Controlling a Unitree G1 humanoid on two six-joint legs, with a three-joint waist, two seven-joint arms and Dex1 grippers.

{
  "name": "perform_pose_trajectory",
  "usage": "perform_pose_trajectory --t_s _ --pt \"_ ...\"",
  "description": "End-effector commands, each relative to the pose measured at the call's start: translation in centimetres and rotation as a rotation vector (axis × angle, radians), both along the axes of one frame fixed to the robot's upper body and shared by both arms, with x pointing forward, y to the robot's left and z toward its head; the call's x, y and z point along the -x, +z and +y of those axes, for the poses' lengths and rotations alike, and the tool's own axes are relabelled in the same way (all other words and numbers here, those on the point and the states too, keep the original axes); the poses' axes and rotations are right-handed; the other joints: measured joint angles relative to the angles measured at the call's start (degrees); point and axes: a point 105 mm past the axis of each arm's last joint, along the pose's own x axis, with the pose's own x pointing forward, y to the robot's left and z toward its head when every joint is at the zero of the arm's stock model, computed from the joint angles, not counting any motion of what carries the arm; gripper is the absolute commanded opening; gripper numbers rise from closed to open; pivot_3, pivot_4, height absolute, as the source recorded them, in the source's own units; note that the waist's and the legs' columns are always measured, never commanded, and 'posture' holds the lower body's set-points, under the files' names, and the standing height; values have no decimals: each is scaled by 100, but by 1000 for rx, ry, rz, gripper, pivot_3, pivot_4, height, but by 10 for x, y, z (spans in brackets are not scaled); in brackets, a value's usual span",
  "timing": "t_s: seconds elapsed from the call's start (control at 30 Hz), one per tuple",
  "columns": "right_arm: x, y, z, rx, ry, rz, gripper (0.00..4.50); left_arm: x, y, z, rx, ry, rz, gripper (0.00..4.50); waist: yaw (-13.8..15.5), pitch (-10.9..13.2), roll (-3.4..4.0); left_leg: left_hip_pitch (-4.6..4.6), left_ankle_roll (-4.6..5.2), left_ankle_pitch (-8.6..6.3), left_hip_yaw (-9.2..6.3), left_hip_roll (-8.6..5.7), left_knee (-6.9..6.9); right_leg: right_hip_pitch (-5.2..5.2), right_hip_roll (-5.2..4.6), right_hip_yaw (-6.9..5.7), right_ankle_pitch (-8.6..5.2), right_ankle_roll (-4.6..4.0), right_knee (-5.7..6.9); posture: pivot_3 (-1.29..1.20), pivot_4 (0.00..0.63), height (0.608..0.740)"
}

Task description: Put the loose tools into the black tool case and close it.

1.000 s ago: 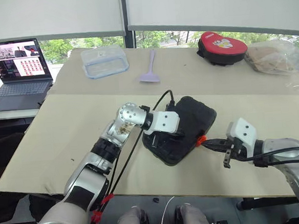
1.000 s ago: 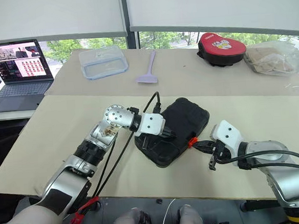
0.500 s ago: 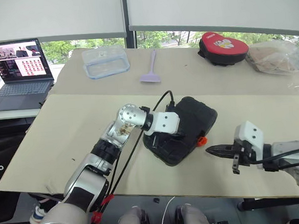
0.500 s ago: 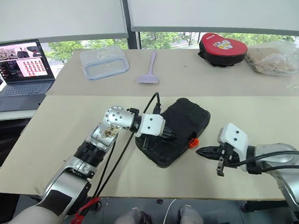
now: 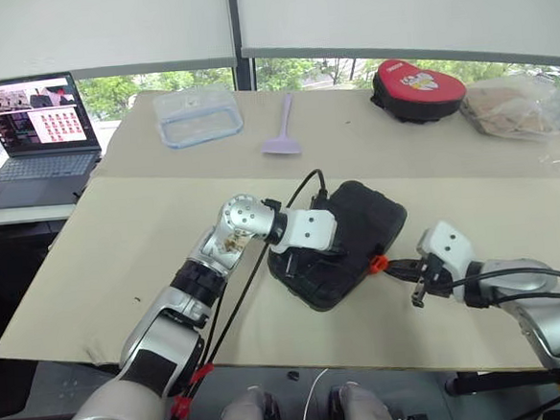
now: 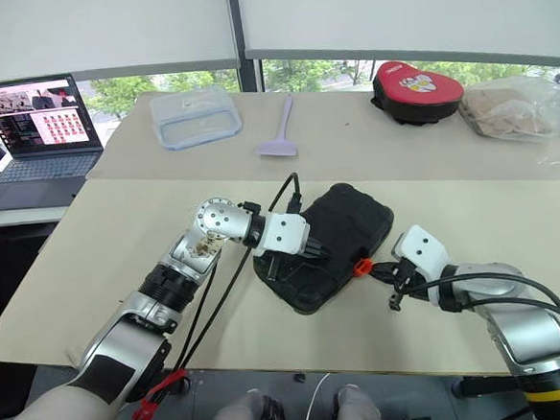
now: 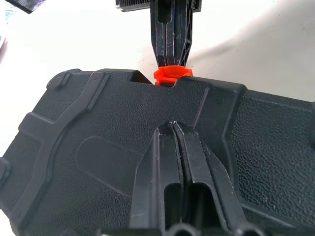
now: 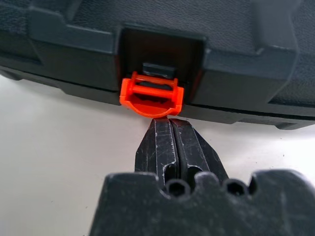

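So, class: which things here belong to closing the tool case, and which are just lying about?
Belonging to the job:
black tool case
orange latch
left gripper
right gripper

Just lying about:
laptop
clear container
lilac spatula
red-and-black pouch
plastic bag

A beige table (image 5: 119,250) is carrying the closed black tool case (image 5: 345,239) near its front edge. Along the far side, a clear lidded container (image 5: 196,115), a lilac spatula (image 5: 281,133), a red-and-black pouch (image 5: 414,89) and a crumpled clear plastic bag (image 5: 515,107) are lying well apart from the case.
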Motion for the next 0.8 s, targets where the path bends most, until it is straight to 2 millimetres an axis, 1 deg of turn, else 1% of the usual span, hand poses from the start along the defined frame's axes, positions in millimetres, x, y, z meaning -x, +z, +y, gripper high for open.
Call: perform_pose_trajectory --t_s 0.03,0.27,0.47,0.73,0.8 --pt "3 45 17 -69 74 -129 0 0 -31 7 -105 26 52 107 -18 0 0 0 0 0 0 1 0 0 0 0 0 0 0 0 150 731" --pt "5 41 14 -60 58 -95 0 -1 -32 5 -97 29 57 107 -29 -1 2 7 0 0 0 2 -1 2 -1 1 4 -5 -1 0 150 731" --pt "8 42 7 -55 48 -84 0 -4 -33 10 -98 49 61 107 -28 -2 4 8 0 0 0 2 -1 3 -2 1 5 -5 -1 0 150 731" --pt "5 42 17 -85 58 -79 0 -3 -32 8 -88 51 62 107 -6 -4 6 7 2 -1 -1 1 -1 4 -5 -1 7 -4 -4 0 150 731" --pt "6 42 16 -75 64 -79 0 -4 -32 8 -88 53 61 107 -1 -4 6 7 2 -2 -1 1 -1 3 -6 -1 7 -4 -4 0 150 731"
